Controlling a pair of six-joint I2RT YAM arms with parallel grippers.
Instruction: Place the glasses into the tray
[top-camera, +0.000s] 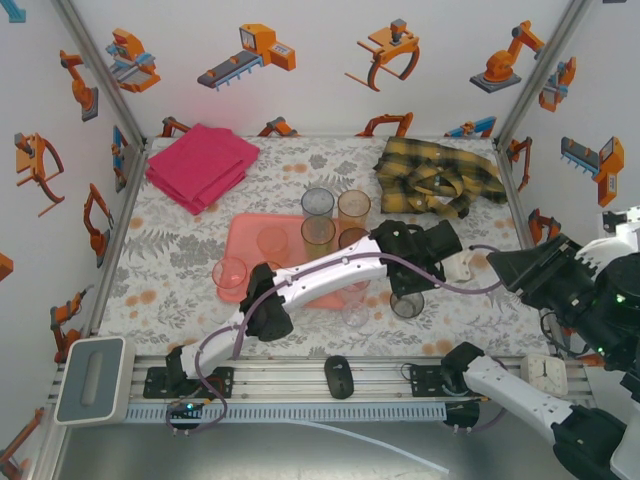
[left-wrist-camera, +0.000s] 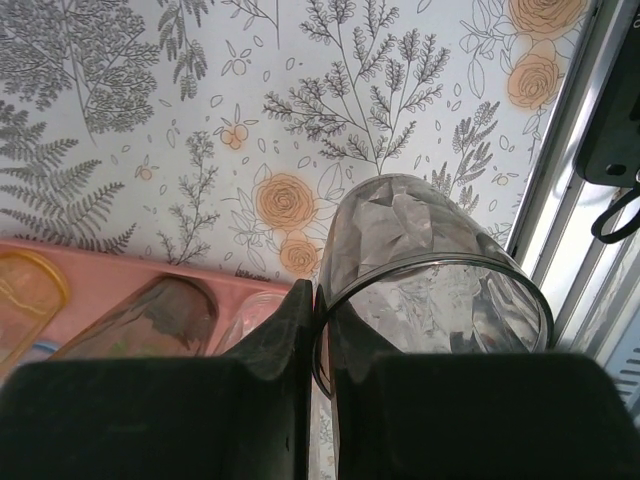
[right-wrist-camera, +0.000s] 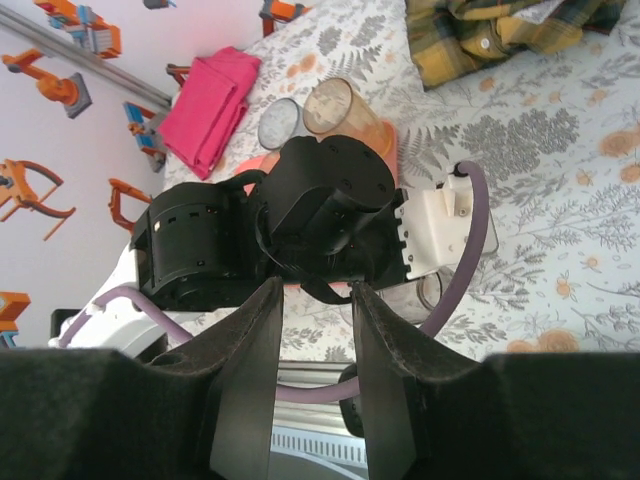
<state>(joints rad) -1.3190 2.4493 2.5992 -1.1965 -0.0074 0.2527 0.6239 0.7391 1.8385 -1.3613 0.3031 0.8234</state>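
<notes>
L fingers (left-wrist-camera: 285, 340) pinch dark glass (left-wrist-camera: 430, 250) at rim wall; R fingers (right-wrist-camera: 245, 340) spread, empty. Glass prob. light, stiff, slick, breakable, so rim grip ok, set gently in tray (left-wrist-camera: 110, 268).

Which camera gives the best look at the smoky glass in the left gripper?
The left wrist view: the smoky glass is large, central, its rim pinched in the left gripper. The top view shows it small, partly under that arm's wrist. In the right wrist view the left arm hides most of it.
</notes>
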